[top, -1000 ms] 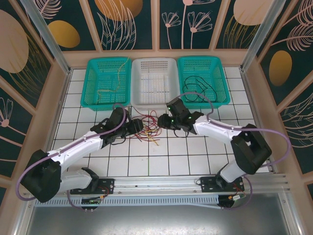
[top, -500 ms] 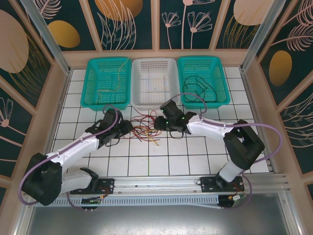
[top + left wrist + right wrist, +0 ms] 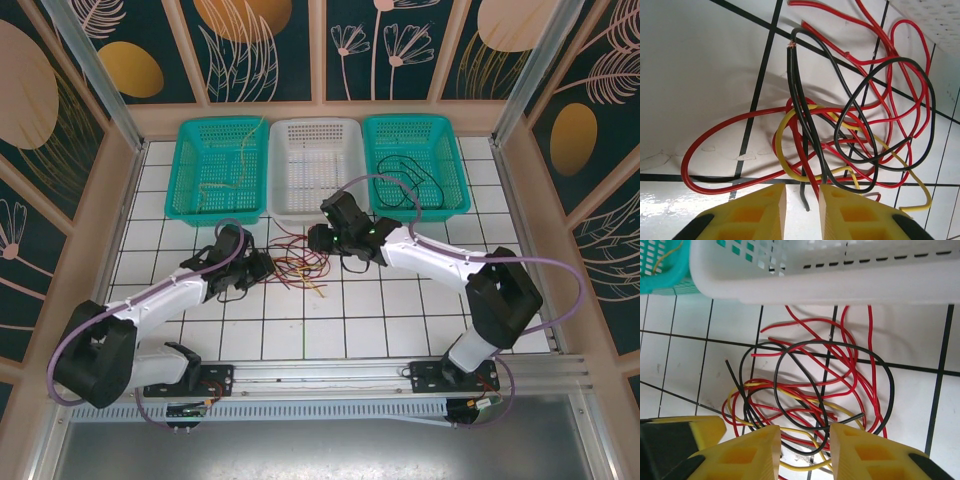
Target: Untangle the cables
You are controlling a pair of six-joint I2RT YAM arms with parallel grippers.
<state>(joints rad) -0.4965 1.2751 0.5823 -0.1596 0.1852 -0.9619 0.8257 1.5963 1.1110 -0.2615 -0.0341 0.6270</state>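
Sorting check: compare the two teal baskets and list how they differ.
The left basket holds a yellow cable; the right basket holds a black cable. The yellow cable is stretched out, one end reaching toward the left basket's far rim; the black cable lies looped in the right basket's near half. The left basket stands left of the white basket, the right basket right of it. Both are teal, perforated and alike in shape.
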